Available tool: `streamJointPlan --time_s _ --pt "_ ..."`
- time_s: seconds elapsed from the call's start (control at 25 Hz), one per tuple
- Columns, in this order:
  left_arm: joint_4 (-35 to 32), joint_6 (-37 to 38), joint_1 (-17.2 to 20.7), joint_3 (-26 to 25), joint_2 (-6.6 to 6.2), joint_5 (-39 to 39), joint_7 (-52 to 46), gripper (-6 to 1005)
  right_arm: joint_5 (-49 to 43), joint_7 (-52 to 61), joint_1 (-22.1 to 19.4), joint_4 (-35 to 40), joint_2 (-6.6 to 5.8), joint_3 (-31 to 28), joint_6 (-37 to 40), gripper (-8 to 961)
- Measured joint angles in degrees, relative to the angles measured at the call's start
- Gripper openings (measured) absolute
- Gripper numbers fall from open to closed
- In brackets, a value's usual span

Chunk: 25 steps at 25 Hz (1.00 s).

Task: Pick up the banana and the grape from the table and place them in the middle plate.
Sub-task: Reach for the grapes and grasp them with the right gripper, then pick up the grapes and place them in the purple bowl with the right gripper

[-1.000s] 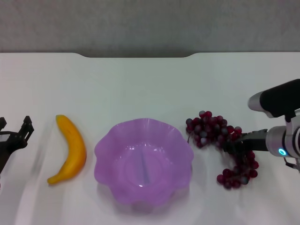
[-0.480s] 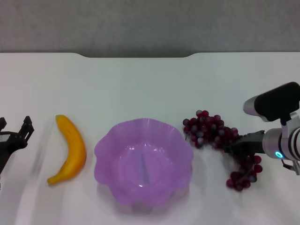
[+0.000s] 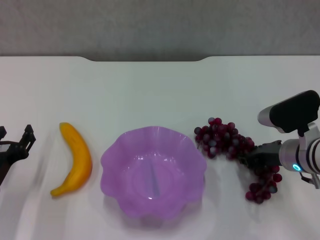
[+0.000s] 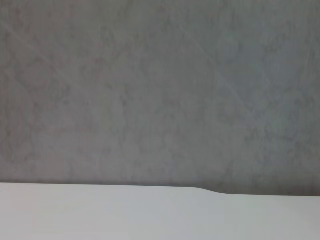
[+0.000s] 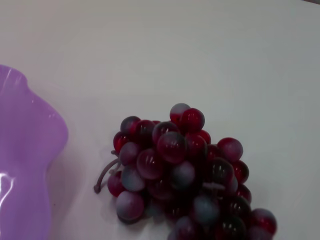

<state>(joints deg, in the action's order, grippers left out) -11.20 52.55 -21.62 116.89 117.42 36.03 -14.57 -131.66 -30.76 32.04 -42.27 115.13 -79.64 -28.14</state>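
My right gripper point(image 3: 248, 159) was closing on the grape point(image 3: 231, 144), right of the middle plate point(image 3: 153, 171). My left gripper point(image 3: 16, 145) sat open, left of the plate beyond the banana point(image 3: 75, 159).

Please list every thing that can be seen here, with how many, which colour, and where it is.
banana: one, yellow-orange, on the table to the left of the plate.
middle plate: one, translucent light purple, centre front.
grape: one bunch, dark red-purple, to the right of the plate.
table: one, white, under everything.
wall: grey, behind the table.
left gripper: black, at the left edge, apart from the banana.
right gripper: black, in the grape bunch.
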Motion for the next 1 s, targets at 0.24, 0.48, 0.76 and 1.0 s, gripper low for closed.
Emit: streamJointPlan --time_s 0.24,0.48,0.76,1.0 --pt "0.0 0.0 0.0 0.0 0.00 0.0 0.0 713 0.0 0.0 -0.1 -0.1 0.00 0.0 0.1 417" --pt "0.0 0.0 0.1 0.0 -0.05 0.0 0.1 713 0.0 0.0 -0.8 -0.8 0.05 0.6 1.9 413" --pt "0.0 0.0 0.1 0.0 -0.09 0.0 0.0 712 0.1 0.0 -1.4 -1.2 0.09 1.6 3.3 379" --pt "0.0 0.0 0.1 0.0 -0.09 0.0 0.2 712 0.1 0.0 -2.9 -3.4 0.09 2.6 4.6 331"
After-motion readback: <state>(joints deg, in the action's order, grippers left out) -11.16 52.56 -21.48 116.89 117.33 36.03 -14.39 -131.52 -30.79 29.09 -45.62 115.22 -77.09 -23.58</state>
